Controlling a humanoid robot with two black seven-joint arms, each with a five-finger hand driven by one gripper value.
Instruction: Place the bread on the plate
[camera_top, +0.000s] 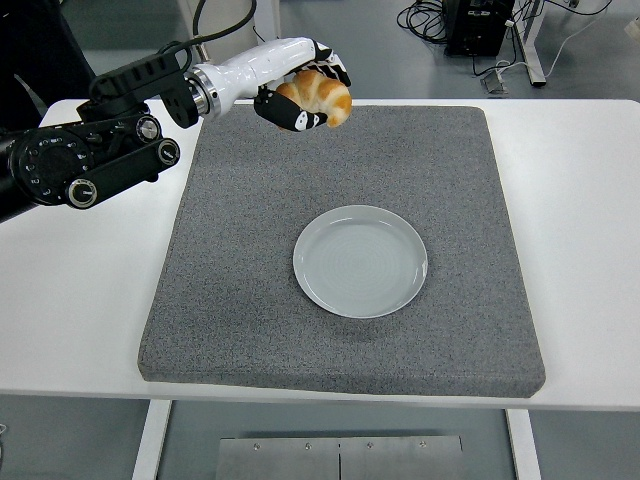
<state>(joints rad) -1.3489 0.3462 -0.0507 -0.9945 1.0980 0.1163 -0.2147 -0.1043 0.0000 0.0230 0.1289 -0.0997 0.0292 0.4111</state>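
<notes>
I have the bread (318, 98) in my left hand (300, 95), the fingers (291, 118) curled around it from behind and below so that its front bulges out past them. It hangs above the far left part of the grey mat (250, 300), well apart from the plate (361, 260), which sits empty near the mat's middle. My right arm is out of view.

The main risk I see is the grip. The roll is rounded and a good part of it sticks out beyond my fingers, so if I swing the arm toward the plate too fast or tip the wrist early, it could roll out and land on the mat short of the target. Releasing from too high is the other worry: a light, curved piece like this could bounce or roll off the plate's shallow rim. I cannot tell how hard the fingers are squeezing, and a soft crust could get crushed.

The bread looks like a croissant, golden brown, darker along its ridges, with a plump curved shape and a glossy baked crust.
</notes>
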